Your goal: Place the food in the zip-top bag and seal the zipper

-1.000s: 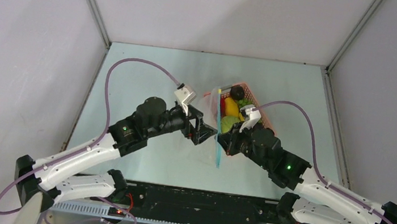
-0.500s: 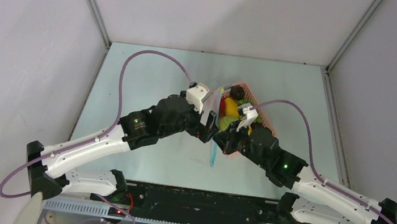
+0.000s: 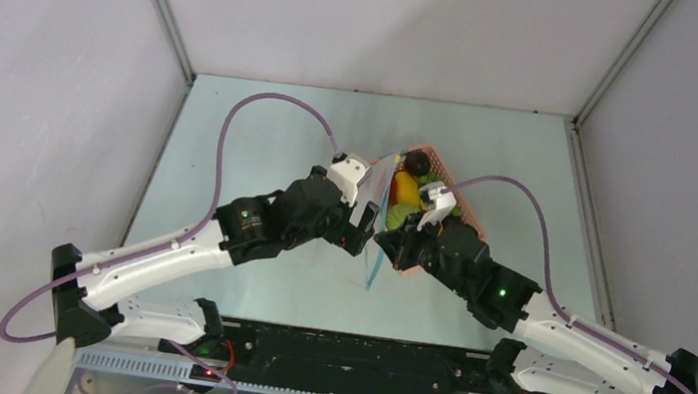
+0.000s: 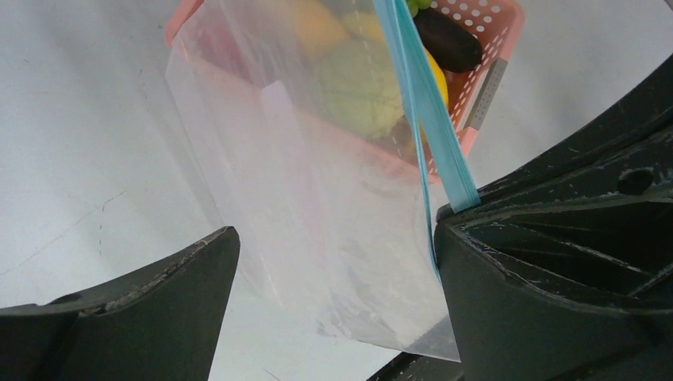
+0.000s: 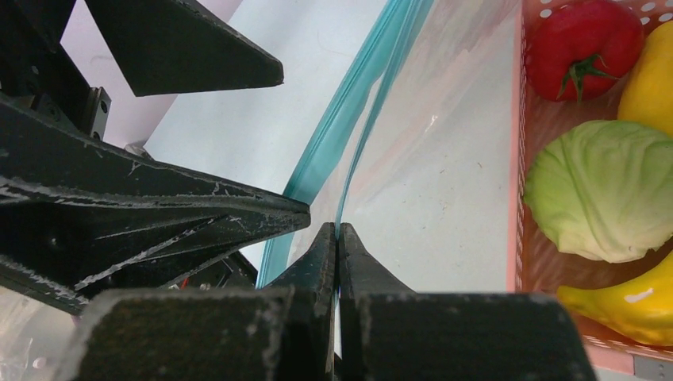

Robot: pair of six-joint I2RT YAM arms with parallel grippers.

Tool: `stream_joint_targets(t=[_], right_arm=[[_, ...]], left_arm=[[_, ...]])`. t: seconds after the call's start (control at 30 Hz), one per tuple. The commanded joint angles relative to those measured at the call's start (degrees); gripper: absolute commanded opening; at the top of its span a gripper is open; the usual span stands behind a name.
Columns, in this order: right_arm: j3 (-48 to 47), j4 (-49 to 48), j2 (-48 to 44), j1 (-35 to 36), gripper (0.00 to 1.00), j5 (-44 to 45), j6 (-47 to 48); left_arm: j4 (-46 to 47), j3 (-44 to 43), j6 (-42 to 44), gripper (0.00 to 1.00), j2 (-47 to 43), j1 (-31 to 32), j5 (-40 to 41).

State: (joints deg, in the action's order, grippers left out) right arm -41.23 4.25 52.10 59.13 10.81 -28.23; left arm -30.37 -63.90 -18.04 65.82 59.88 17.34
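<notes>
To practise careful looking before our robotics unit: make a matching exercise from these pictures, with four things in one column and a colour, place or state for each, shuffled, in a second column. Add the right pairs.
Column A
1. left claw
2. right claw
3. cabbage
4. zipper

Column B
a. light blue
b. shut on the edge of the zip-top bag
c. open wide
d. lying in the pink basket

Right pairs: 1-c, 2-b, 3-d, 4-a
</notes>
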Motion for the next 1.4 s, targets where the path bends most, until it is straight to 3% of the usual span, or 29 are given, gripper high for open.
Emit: stream_joint_targets(t=[0.0,0.27,0.47,0.6,0.73,0.77,0.9,1.03,1.37], right_arm=[[-2.98,-1.58,-0.31,0.57,0.0,0.86,0.85],[-3.67,-0.99,-0.08,2.44,0.0,1.7,2.35],[-3.76,0.68,-0.34,2.72,0.0,5.34,0.89],[-3.68,1.65,-0.75,2.72,0.0,7.18,-0.01],[-3.71,4.02,-0.77,2.66,0.0,10.62,-1.93],[-3.7,4.67,-0.81,2.63,0.0,12.98,-3.06],[-3.75,9.69,-1.63,1.74,0.0,17.82,-6.64],[-3.71,14.06,-2.66,0.21,0.0,19.64,-9.55],[-3.68,26.1,-1.2,-3.47,0.0,24.88,-16.27]], left_arm=[[0.41,0.01,-1.09,1.0,-1.22,0.41,2.67],[-5.75,-7.47,-3.75,1.0,7.02,0.62,12.92],[-5.28,-9.28,-2.12,0.95,8.4,0.93,12.67],[-5.86,-9.54,-2.16,0.8,8.67,1.06,13.03],[-6.91,-9.72,-2.78,0.49,8.25,1.04,14.8],[-7.52,-9.79,-2.91,0.37,7.96,1.04,15.85],[-10.39,-10.43,-3.44,0.14,7.02,1.03,21.28],[-14.61,-11.92,-4.37,0.01,6.38,1.03,28.45],[-21.03,-13.22,-6.33,0.0,6.25,0.95,40.96]])
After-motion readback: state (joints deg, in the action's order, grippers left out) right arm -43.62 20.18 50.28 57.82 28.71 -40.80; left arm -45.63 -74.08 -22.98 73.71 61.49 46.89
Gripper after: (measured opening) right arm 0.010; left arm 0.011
